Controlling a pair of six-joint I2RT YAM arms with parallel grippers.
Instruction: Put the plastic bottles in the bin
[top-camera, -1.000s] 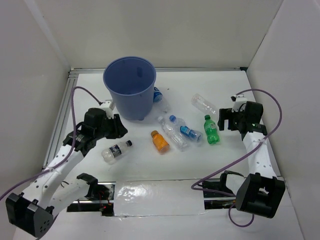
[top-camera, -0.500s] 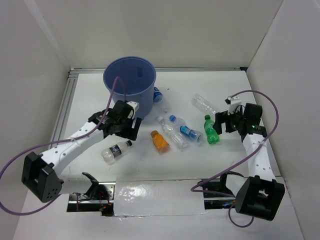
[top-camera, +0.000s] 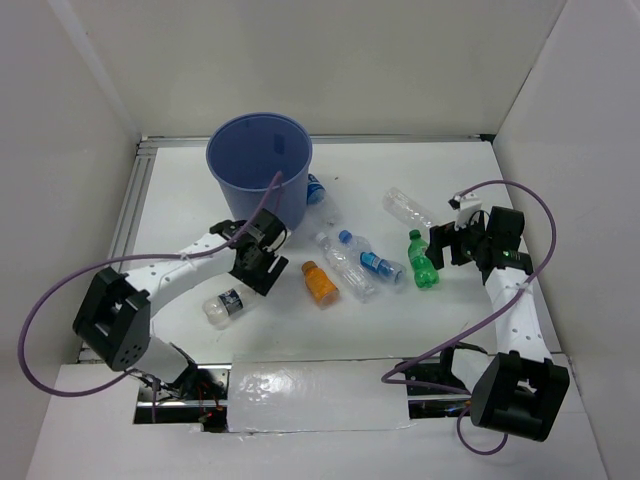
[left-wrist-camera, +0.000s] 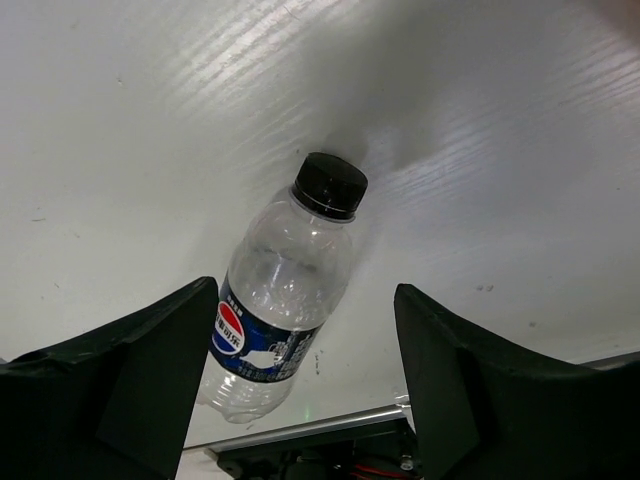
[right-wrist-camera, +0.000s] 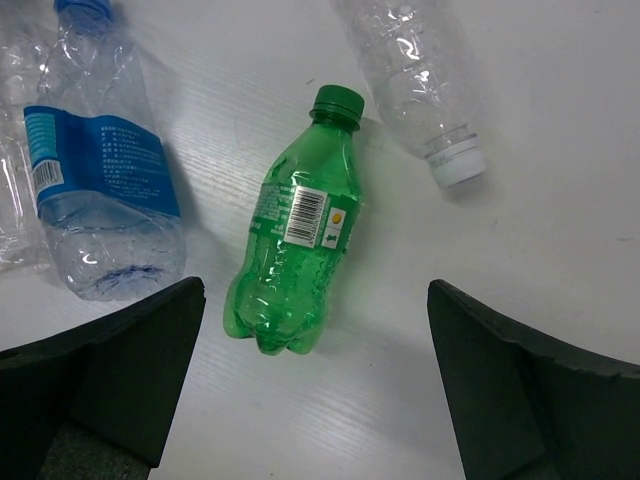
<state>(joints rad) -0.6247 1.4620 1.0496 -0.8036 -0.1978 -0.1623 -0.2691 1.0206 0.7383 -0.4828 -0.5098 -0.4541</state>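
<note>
The blue bin (top-camera: 258, 170) stands upright at the back left. A clear bottle with a black cap and blue label (top-camera: 222, 303) (left-wrist-camera: 275, 320) lies in front of it. My left gripper (top-camera: 255, 262) (left-wrist-camera: 305, 400) hovers open over this bottle, its fingers (left-wrist-camera: 120, 390) either side and clear of it. Lying at the right is the green bottle (top-camera: 422, 260) (right-wrist-camera: 295, 240), and my right gripper (top-camera: 445, 245) (right-wrist-camera: 315, 380) hangs wide open above its base. Between the arms lie an orange bottle (top-camera: 320, 282) and clear bottles (top-camera: 345, 265).
A blue-labelled clear bottle (right-wrist-camera: 100, 180) lies left of the green one, a clear white-capped bottle (top-camera: 408, 207) (right-wrist-camera: 420, 70) beyond it. Another blue-labelled bottle (top-camera: 316, 190) rests against the bin's right side. White walls enclose the table; a metal rail runs along its near edge (left-wrist-camera: 300, 430).
My left arm has come down from beside the bin to over the black-capped bottle, and its gripper has opened. The right gripper has shifted slightly toward the green bottle.
</note>
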